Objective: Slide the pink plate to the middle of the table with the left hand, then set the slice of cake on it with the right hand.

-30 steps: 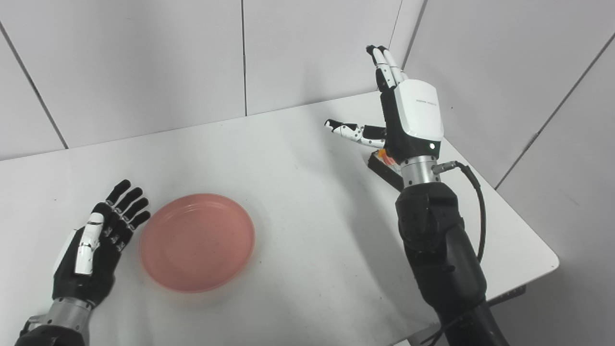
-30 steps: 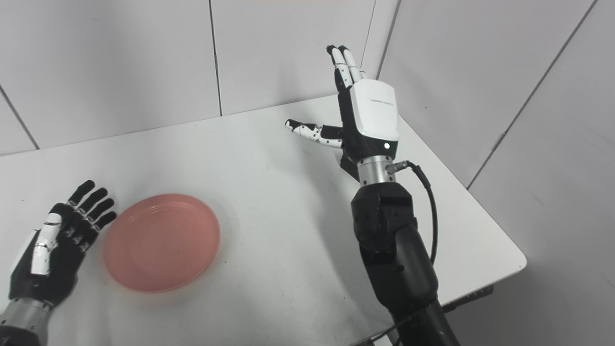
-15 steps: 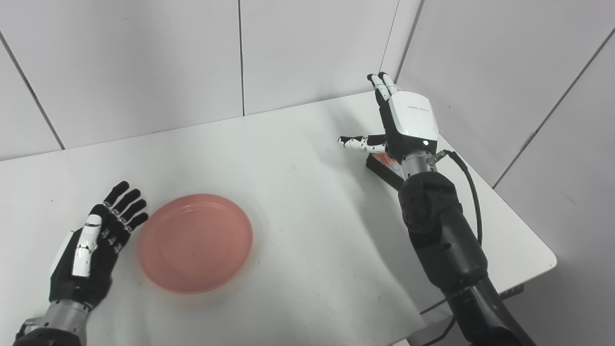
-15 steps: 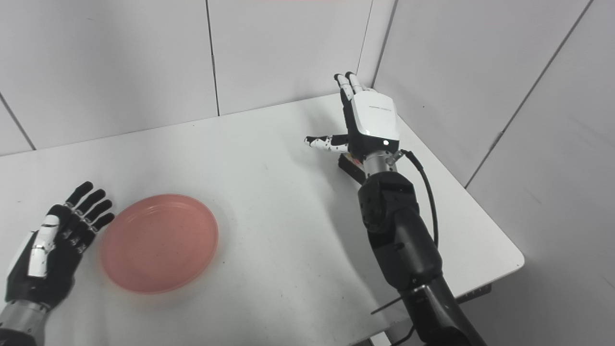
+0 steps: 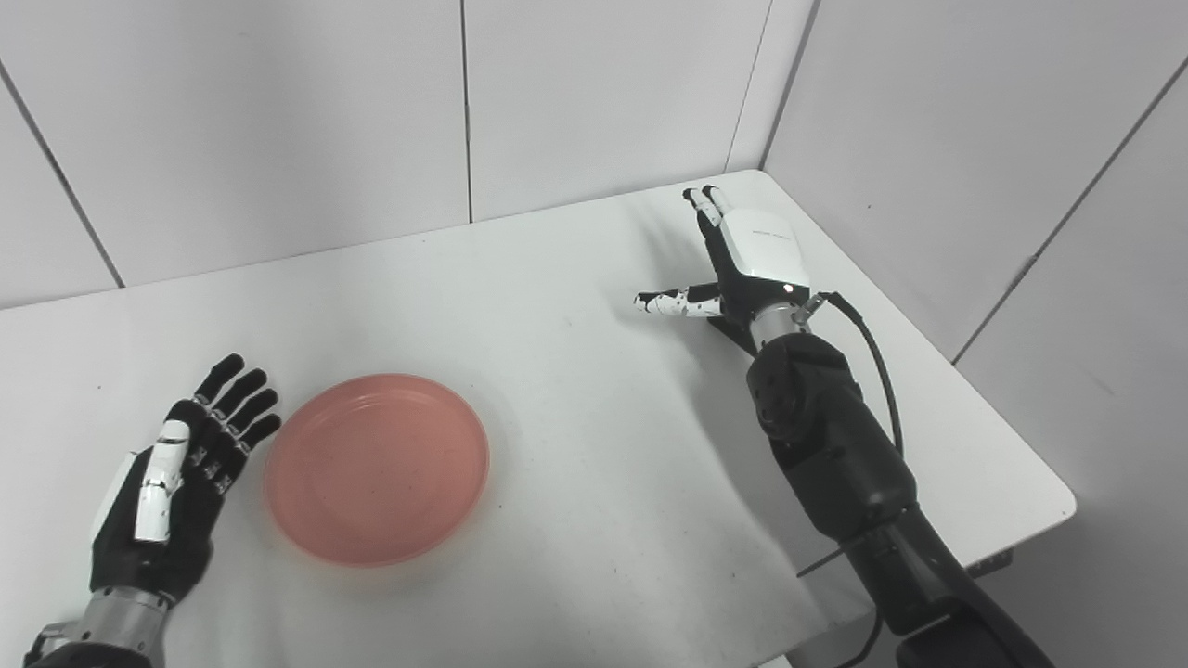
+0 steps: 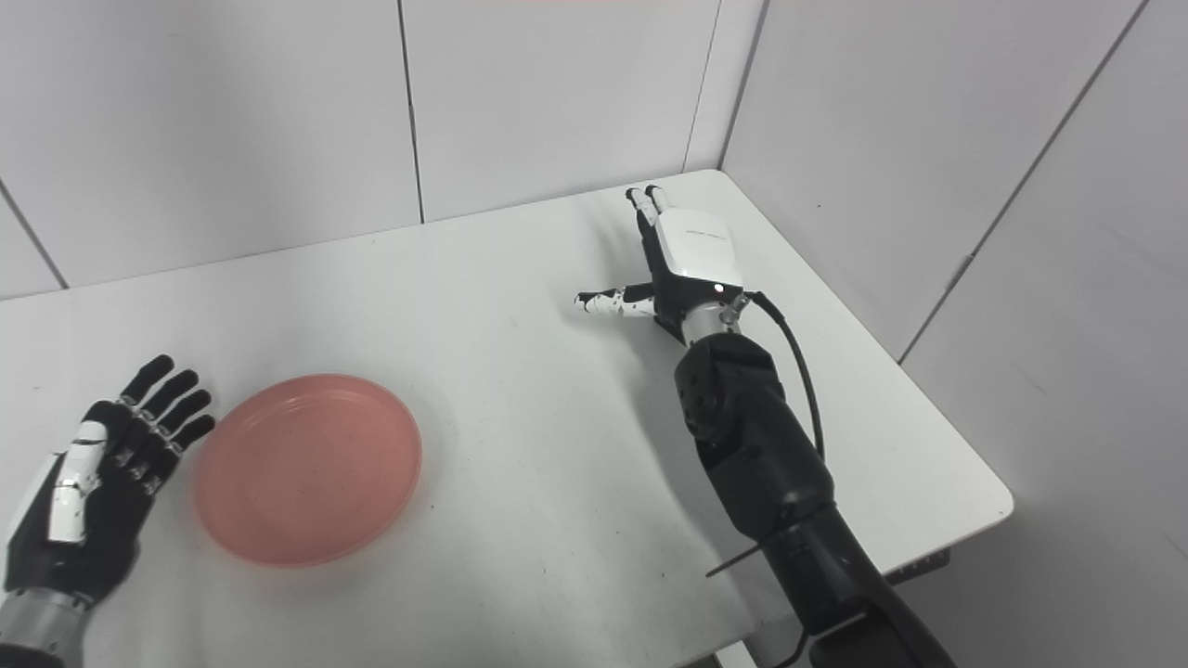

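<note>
The pink plate (image 5: 376, 467) lies on the white table (image 5: 557, 390), left of the middle. My left hand (image 5: 176, 492) rests open just left of the plate, a small gap from its rim, holding nothing. My right hand (image 5: 738, 269) is open low over the far right of the table, fingers pointing away and thumb out to the left. It covers the slice of cake; only a dark edge (image 5: 738, 336) shows under the wrist. In the right eye view the right hand (image 6: 682, 264) hides the cake almost fully.
Grey wall panels stand behind and to the right of the table. The table's right corner (image 5: 1067, 506) and front edge lie close to my right arm (image 5: 835, 445). A black cable (image 5: 877, 343) loops off the right wrist.
My right hand has come down from a raised pose to low over the cake at the far right. My left hand has stayed almost still beside the plate. The plate has not moved.
</note>
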